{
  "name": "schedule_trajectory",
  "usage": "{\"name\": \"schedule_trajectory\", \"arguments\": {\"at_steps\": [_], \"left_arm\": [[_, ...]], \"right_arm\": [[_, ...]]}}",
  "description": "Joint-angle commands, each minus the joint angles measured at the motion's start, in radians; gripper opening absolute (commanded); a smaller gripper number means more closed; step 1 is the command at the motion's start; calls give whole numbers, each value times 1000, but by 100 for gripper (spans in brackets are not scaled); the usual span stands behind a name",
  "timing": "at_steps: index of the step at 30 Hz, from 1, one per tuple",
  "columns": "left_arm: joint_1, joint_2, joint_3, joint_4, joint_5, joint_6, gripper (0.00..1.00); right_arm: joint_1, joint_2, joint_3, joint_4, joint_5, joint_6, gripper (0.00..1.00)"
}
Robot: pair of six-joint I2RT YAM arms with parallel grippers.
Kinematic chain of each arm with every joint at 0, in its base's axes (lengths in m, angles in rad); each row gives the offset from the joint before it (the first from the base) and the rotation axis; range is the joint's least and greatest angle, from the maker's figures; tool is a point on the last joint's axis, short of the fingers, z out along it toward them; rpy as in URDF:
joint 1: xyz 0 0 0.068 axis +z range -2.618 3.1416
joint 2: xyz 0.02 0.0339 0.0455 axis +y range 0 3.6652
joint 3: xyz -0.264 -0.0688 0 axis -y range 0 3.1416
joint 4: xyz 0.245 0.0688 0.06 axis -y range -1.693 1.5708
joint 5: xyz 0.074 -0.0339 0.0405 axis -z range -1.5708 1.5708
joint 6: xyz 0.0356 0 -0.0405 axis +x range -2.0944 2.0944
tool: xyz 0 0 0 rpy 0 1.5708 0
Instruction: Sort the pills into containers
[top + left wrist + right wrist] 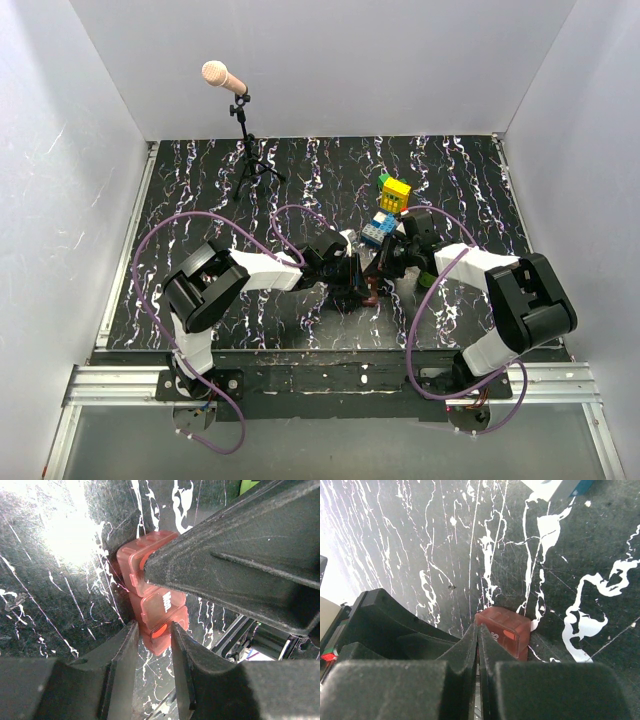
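white walls [330, 60] enclose a black, white-veined table [200, 190], with a microphone stand [243, 140] at the back and a yellow-and-blue brick stack [390, 205] near centre. the left gripper [154, 630] pinches the red-brown box [137, 572] mid-table; the right gripper [478, 630] has its jaws pressed together at the box's edge. white print [167, 601] on the box is too blurred to read.
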Motion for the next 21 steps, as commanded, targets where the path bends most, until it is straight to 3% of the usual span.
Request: {"name": "schedule_trajectory", "arguments": {"at_steps": [1,21], "left_arm": [[-5,60,-19,-133,-95,51,29],[-5,60,-8,-145,-103,54,29]], "right_arm": [[-5,31,12,-25,56,-30,5],[-3,50,-11,-90,150,-73,1]]}}
